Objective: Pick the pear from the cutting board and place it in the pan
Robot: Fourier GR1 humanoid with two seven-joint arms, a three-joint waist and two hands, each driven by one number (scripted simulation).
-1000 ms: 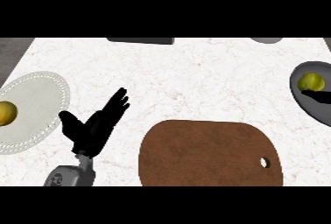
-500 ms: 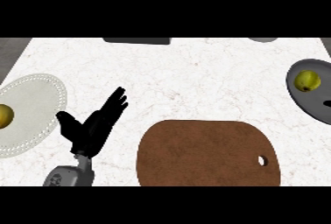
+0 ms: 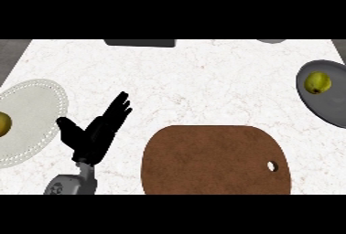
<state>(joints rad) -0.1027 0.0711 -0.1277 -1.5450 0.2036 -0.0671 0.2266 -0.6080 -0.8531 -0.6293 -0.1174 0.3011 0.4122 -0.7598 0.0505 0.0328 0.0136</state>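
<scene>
Inside pan (image 3: 330, 109): pear (image 3: 317, 82).

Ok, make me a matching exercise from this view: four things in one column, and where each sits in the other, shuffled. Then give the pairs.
Things:
1. pear
2. cutting board
3. white plate
4. left hand

Places:
A. at the left edge of the counter
B. in the grey pan at the right edge
C. at the near edge of the counter, nothing on it
D. open, between plate and board

Pairs: 1-B, 2-C, 3-A, 4-D
</scene>
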